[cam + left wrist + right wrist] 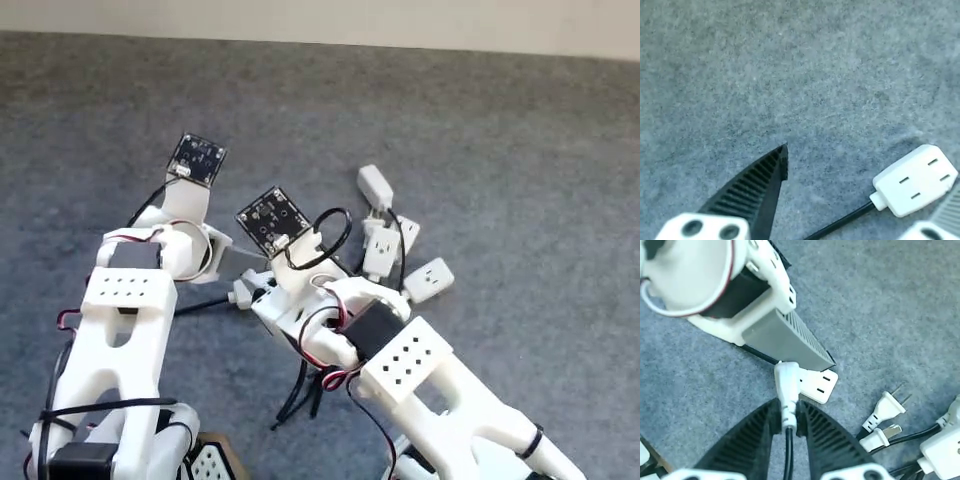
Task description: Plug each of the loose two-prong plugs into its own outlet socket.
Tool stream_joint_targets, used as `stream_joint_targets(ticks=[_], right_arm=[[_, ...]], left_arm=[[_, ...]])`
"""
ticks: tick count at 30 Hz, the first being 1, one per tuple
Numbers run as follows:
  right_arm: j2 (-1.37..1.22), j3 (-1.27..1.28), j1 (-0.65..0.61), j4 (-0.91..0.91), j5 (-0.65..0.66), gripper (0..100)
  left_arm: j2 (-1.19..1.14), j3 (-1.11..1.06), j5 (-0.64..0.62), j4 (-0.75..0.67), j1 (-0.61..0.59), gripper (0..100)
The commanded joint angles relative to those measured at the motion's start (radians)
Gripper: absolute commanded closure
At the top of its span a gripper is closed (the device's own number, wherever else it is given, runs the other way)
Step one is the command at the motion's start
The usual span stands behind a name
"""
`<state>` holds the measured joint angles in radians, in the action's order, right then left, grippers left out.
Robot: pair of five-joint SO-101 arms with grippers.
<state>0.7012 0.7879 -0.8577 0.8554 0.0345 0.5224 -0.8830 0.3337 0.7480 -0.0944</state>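
Little is finished, by my reading: no plug shows plainly seated in any slot. At the left, the left gripper (pixel 867 167) sits low over the carpet (pixel 500 120) with its jaws spread wide. A white outlet socket (pixel 915 180) lies close by the grey jaw and well apart from the black one, with a slotted face turned upward and its black cord trailing off. Next along, the right gripper (pixel 787 405) is clamped on a white plug (pixel 786 382). The plug's long axis runs along the jaws, its cord leads back toward the wrist, and its nose points out past the tips above the carpet, not touching that socket, just under the left arm's grey jaw. The prongs have not entered. Farther right, two loose plugs (pixel 887 409) lie side by side on the carpet with prongs bare, and beyond them spare sockets (pixel 428 280) sit face up with open slots. One pairing looks to be in hand, and at least two remain.
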Motion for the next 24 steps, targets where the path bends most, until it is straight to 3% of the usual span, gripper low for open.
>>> stream_joint_targets(ticks=[1, 11, 19, 24], right_arm=[[0.008, -0.088, 0.033, 0.005, 0.008, 99.3], [-0.002, -0.081, 0.096, 0.008, 0.008, 99.3], [-0.019, -0.044, 0.116, 0.070, 0.037, 99.3], [-0.194, -0.226, 0.119, 0.185, -0.044, 99.3]], left_arm=[[-0.001, -0.002, -0.003, -0.006, 0.004, 55], [-0.001, -0.033, -0.005, -0.041, 0.022, 55], [-0.010, 0.114, -0.008, -0.041, -0.150, 55], [-0.199, 0.302, -0.021, -0.041, -0.274, 55]])
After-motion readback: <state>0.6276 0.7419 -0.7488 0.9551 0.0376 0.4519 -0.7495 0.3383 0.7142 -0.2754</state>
